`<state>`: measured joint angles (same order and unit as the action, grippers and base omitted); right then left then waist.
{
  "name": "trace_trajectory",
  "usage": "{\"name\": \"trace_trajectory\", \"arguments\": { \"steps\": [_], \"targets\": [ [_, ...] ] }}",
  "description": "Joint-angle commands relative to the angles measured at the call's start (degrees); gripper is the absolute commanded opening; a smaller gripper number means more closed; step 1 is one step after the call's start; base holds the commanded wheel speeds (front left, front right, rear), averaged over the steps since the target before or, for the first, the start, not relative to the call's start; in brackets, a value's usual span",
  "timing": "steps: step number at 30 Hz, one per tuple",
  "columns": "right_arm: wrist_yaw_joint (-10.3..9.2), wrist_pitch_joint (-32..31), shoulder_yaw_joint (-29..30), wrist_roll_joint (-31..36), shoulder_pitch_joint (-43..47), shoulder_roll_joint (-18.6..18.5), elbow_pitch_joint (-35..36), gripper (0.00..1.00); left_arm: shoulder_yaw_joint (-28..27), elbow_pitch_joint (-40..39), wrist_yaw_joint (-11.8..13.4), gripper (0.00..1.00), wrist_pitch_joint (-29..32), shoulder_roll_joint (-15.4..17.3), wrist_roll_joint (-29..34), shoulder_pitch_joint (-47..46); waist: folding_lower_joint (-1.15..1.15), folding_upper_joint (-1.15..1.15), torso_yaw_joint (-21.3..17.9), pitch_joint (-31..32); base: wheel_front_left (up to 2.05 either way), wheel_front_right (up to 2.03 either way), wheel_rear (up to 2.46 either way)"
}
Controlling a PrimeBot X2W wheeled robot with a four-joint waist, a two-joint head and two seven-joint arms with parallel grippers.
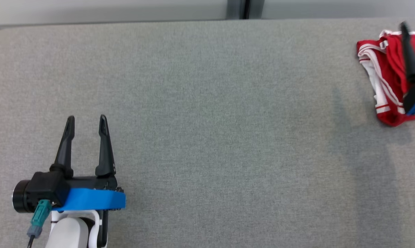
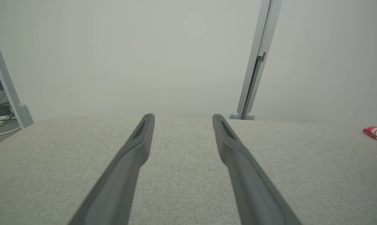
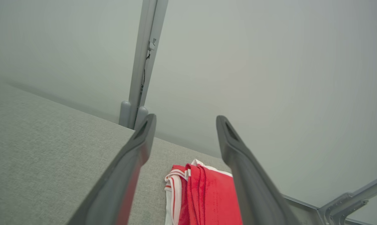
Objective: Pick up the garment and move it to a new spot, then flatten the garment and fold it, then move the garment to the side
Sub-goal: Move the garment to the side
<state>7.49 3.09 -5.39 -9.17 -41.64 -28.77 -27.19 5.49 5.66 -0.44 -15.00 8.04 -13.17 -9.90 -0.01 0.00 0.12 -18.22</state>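
Nearest the observer, at the lower left of the head view, the left gripper (image 1: pixel 86 118) hovers over bare cloth with its two dark fingers well apart and nothing between them; its own wrist view confirms the gap. The grey table (image 1: pixel 207 120) runs across the middle of the frame with no item on it. At the upper right edge of the head view lies the garment (image 1: pixel 390 58), red with white trim, gathered into a compact layered bundle near the table's far right corner. The right gripper (image 3: pixel 185 118) sits over it: in the right wrist view its fingers stand apart, the red cloth lies below and between them on the table, and neither finger is seen pinching it. Behind the table a pale wall (image 1: pixel 107 8) and a grey post (image 3: pixel 141 62) close the scene. Assessment: the stacked edges suggest that flattening and folding are done and that the bundle already sits at the side. What appears to be left is little more than clearing the right arm away; whether the fold is tidy underneath cannot be told.
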Motion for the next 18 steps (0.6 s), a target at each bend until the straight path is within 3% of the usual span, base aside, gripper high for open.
{"name": "trace_trajectory", "arguments": {
  "steps": [1,10,18],
  "targets": [
    [0.02,0.6,-0.5,-0.1,1.9,1.7,0.6,1.0,-0.3,0.2,0.4,1.0,-0.2,0.3,-0.4,1.0,0.01,0.0,-1.2,2.3,0.0,0.0,0.0],
    [0.02,2.1,-0.4,-0.6,10.7,10.7,6.0,1.0,-0.3,0.5,1.1,1.0,0.4,0.5,-1.0,5.6,0.01,0.0,-2.3,7.5,0.0,0.0,0.0],
    [0.02,2.3,4.4,0.6,20.9,16.8,12.4,1.0,0.3,0.7,1.2,1.0,1.6,1.0,-1.4,7.4,0.01,0.0,-2.1,10.8,0.0,0.0,0.0]
  ]
}}
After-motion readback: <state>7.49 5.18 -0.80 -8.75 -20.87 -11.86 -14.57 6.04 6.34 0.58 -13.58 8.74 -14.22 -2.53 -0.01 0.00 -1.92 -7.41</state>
